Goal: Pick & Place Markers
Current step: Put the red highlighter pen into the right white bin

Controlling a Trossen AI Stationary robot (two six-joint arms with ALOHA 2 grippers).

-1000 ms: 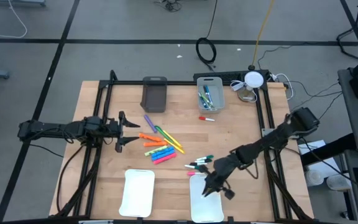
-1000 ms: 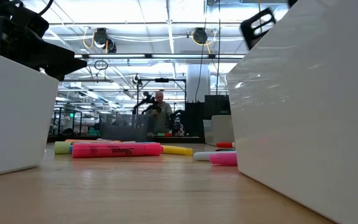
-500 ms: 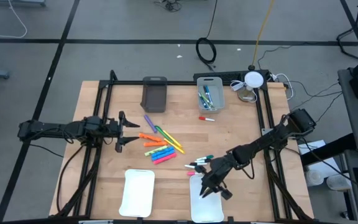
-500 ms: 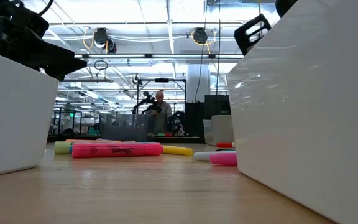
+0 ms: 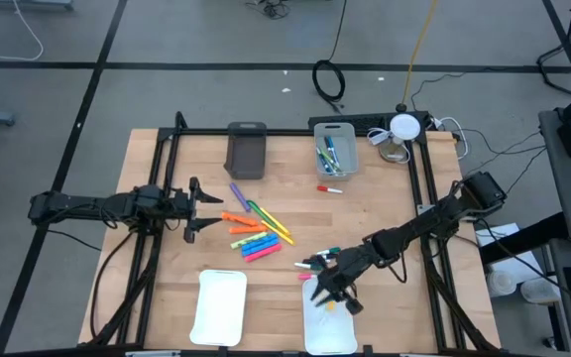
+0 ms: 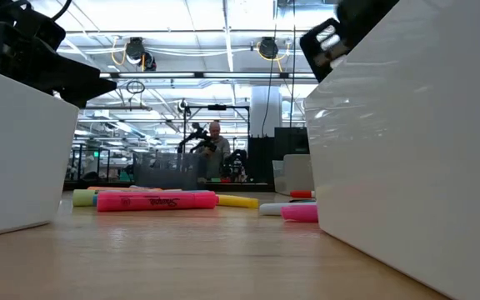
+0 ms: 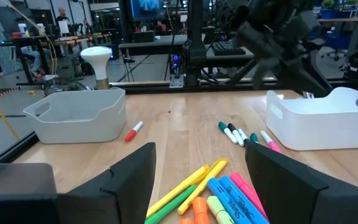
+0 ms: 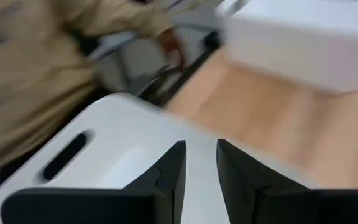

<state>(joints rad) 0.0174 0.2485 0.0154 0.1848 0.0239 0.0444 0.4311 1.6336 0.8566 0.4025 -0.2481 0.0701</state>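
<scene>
Mostly the markers (image 5: 253,231) lie loose in the middle of the wooden table (image 5: 167,268): a fan of chunky orange, yellow, green, blue, purple and pink ones, touching or just beside one another. Near them, toward the right arm, is a smaller bunch of thin pens (image 5: 317,261) with white barrels and dark or green caps. One red-capped pen (image 5: 329,187) lies alone by the clear bin (image 5: 334,149), which holds several blue and green markers. A small yellow-orange bit shows in the right tray (image 5: 317,327), just beside the right gripper (image 5: 326,295); what it is cannot be told.

That gripper hangs over the tray's far end, its fingers (image 8: 168,171) a little apart with nothing between them. The left gripper (image 5: 194,207) waits at the table's left side, spread wide and empty, facing the fan.

A grey bin (image 5: 247,150) stands at the far edge and a second white tray (image 5: 219,306) at the near edge. Beyond the table lies a workshop with ceiling lights, racks and a person (image 6: 213,152) far off.
</scene>
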